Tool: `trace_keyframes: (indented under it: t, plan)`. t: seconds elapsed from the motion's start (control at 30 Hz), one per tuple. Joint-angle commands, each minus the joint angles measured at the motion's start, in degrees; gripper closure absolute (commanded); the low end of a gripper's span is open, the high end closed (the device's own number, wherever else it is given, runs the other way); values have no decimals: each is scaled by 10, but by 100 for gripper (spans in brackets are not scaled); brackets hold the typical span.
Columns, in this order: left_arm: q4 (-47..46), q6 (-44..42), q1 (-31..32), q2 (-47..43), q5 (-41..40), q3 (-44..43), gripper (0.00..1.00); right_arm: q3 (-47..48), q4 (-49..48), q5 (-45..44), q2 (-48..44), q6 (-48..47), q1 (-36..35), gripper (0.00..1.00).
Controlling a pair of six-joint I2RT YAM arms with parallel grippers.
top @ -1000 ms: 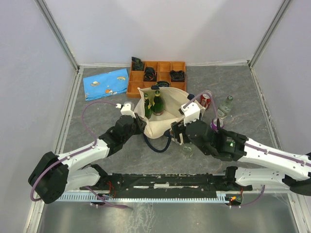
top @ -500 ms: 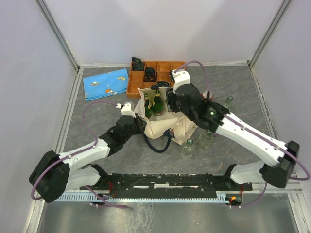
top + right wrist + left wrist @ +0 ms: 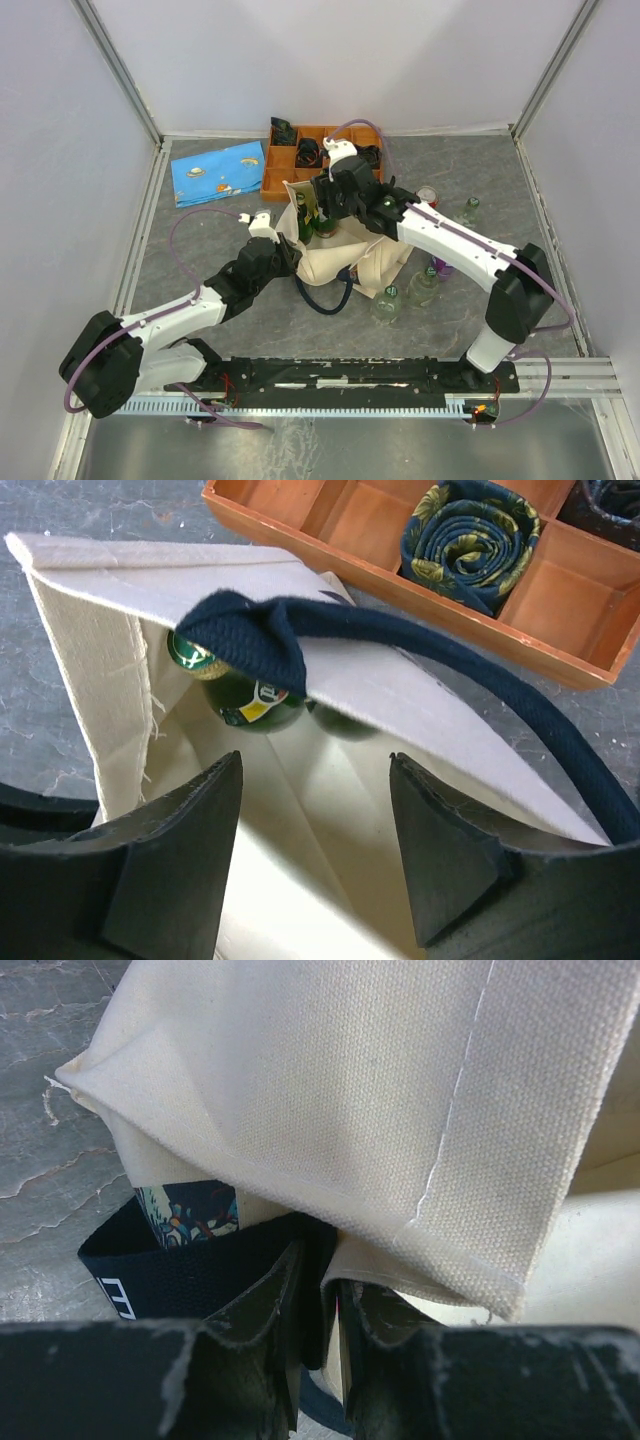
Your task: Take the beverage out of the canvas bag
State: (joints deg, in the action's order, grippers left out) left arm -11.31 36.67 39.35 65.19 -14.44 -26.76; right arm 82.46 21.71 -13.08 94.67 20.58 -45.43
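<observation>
Left gripper (image 3: 318, 1272) is clamped tight on the near-left rim of the cream canvas bag with navy strap handles (image 3: 335, 262), pinching cloth and strap together. The bag sits mid-table, mouth gaping, with a green glass bottle (image 3: 245, 698) inside under a navy handle. Right gripper (image 3: 315, 820) hangs over that mouth, jaws spread with nothing between them; an orange wooden compartment tray (image 3: 545, 595) lies just behind the bag.

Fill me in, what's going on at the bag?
The left gripper is shut on an edge of the canvas bag, holding it. The right gripper hovers open over the bag's mouth, above a green bottle inside. Clear bottles stand on the table beside the bag.
</observation>
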Motion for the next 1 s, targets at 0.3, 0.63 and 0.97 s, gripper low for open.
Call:
trace_keyframes:
  t: [0.3, 0.63, 0.97]
  plan:
    - [13, 7, -12, -5, -39, -6, 78, 90, -51, -41, 83, -3, 6, 28]
    - [7, 3, -13, -7, -37, -4, 81, 97, -53, -81, 115, -8, 13, 30]
    - [-4, 10, -12, 15, -29, -9, 84, 113, -55, -82, 157, -23, 17, 68]
